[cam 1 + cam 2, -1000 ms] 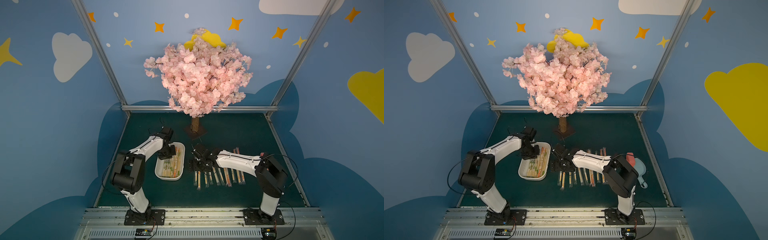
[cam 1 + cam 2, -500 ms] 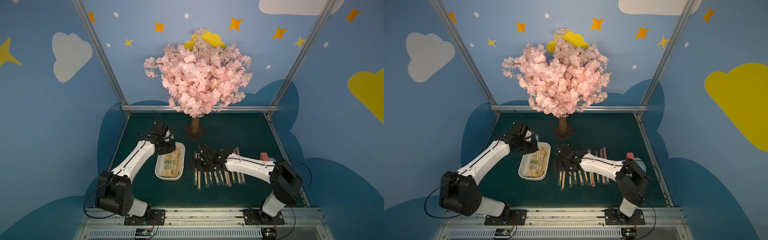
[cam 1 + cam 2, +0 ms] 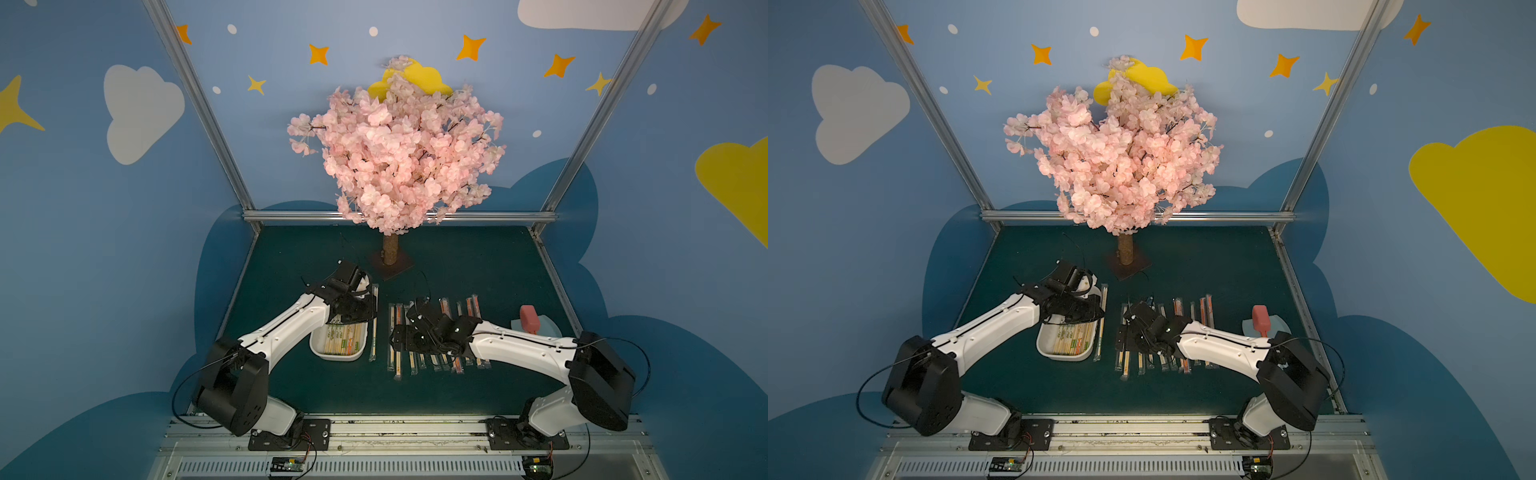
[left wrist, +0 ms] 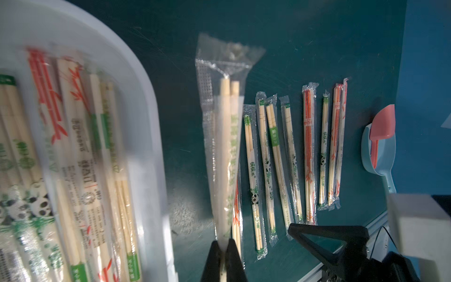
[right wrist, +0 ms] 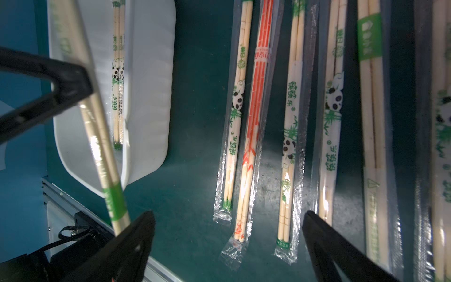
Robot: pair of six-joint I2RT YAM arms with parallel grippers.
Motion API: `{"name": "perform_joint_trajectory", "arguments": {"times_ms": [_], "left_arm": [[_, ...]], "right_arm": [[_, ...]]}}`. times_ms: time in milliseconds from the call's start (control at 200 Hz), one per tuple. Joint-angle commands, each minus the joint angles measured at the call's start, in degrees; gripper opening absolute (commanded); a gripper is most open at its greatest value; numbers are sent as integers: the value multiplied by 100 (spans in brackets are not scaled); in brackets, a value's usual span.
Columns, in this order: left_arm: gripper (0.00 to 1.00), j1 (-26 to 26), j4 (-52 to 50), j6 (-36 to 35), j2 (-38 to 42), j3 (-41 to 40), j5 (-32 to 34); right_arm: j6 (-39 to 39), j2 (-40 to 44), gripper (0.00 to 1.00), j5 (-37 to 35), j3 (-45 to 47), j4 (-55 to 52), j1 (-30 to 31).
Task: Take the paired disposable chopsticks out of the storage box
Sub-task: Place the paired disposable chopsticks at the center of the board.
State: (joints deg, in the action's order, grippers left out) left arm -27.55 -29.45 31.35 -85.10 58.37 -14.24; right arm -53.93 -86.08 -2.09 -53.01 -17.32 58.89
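Left gripper (image 4: 222, 243): jaws clenched on the held pair (image 4: 227, 146), one clear-sleeved pair with green print. In both top views the grip sits nearer the pair's far end than its near end.
Held pair, place: outside the storage box (image 3: 337, 357), just beside the box's right long side, between the box and the row (image 4: 308, 151).
Held pair, axis: the long axis runs near to far across the worktop (image 3: 478, 266), about parallel to the box's long side and to the row. In the left wrist view it stretches straight out from the jaws, with blunt wooden ends and a flap of empty sleeve at the free tip.
Held pair, height: I cannot tell whether it touches the worktop.
Box contents: more paired disposable chopsticks (image 3: 343, 338) lie lengthwise in the box, with green and orange print.
Row: sleeved pairs lie flat, side by side on the worktop to the right of the box. All point near to far, and a few are slightly askew.
Right gripper (image 5: 227, 232): jaws released and spread wide, low over the left part of the row, grasping nothing.
Light-blue scoop (image 4: 386, 156): on the worktop to the right of the row, with a pink piece resting in it.
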Motion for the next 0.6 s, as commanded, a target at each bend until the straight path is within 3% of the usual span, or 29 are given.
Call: {"name": "perform_joint_trajectory", "arguments": {"times_ms": [0,596], "left_arm": [[3,-121,307,123,-223,-19,-127],[7,-224,940,244,-1098,-415,-219]], "right_arm": [[-133,267,98,-250,104,88,108],[-214,481,98,-521,217,-87,215]]}}
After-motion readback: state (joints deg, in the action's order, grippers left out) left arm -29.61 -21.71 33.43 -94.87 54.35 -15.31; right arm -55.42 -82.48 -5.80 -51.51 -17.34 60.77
